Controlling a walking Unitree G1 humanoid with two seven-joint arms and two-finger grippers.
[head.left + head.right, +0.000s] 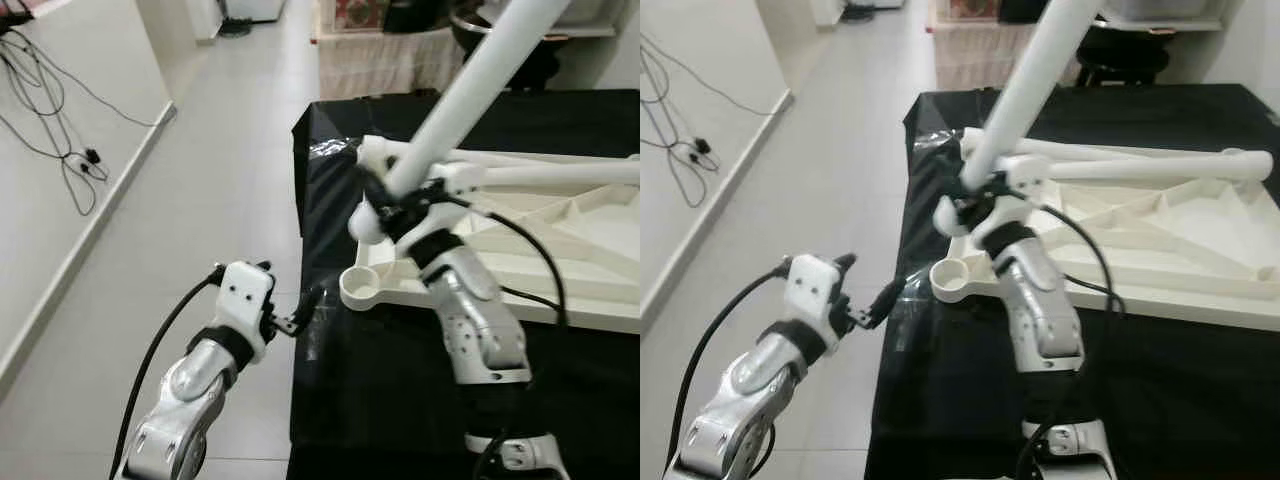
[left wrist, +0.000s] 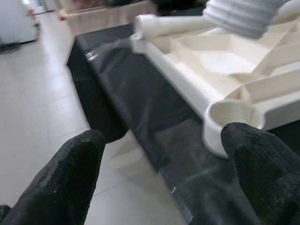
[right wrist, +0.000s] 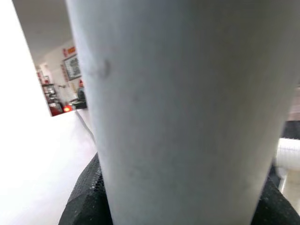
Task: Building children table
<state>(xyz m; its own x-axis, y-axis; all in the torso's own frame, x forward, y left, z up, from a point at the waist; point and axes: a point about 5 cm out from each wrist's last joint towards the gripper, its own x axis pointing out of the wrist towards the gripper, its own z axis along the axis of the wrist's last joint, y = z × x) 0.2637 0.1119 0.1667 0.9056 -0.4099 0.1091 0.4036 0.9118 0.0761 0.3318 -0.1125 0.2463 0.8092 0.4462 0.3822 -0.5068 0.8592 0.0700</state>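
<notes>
The long white table leg point(image 1: 470, 90) is gripped low down and towers away above the fingers, so its weight could lever it round in the grip, and a tilted threaded end would likely cross-thread or miss the round socket point(image 1: 365, 285) just below and beside the fingers. The right gripper point(image 1: 392, 205) is clamped tight around the leg's lower part, its black fingers point(image 3: 86, 199) pressed against the tube. The left gripper point(image 1: 300, 312) is spread wide and holds nothing; between its fingers point(image 2: 70, 173) lies the edge of the black cloth point(image 1: 400, 380), the socket of the upturned tabletop point(image 1: 560, 250) close beyond one fingertip
</notes>
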